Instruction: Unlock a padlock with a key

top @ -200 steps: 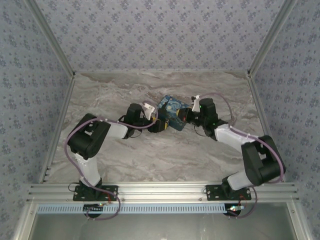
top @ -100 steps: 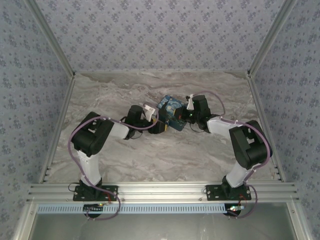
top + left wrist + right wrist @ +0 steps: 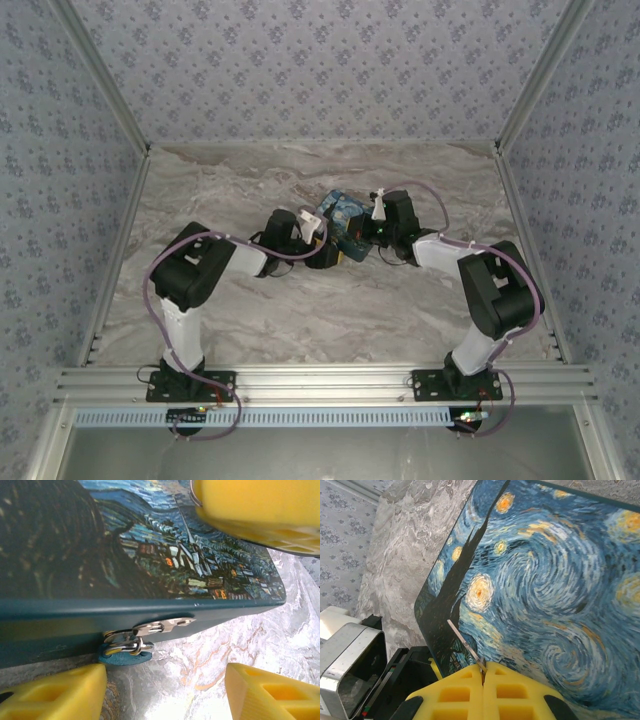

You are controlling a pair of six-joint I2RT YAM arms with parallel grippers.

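Left wrist view is showing your left gripper [image 3: 165,676] hanging wide open just short of the padlock [image 3: 125,650] dangling off the box [image 3: 215,614] hasp [image 3: 161,626], while your right gripper [image 3: 483,672] is pinching the key [image 3: 463,642] over the lid [image 3: 545,580], so I'd say you're lining up and steadying the lock is coming next.

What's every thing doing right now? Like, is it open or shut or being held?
box: lid shut.
padlock: hanging on the box's front, looks locked.
left end effector: open, one finger each side of the padlock.
right end effector: shut on the key.
key: pinched over the box, not in the padlock.
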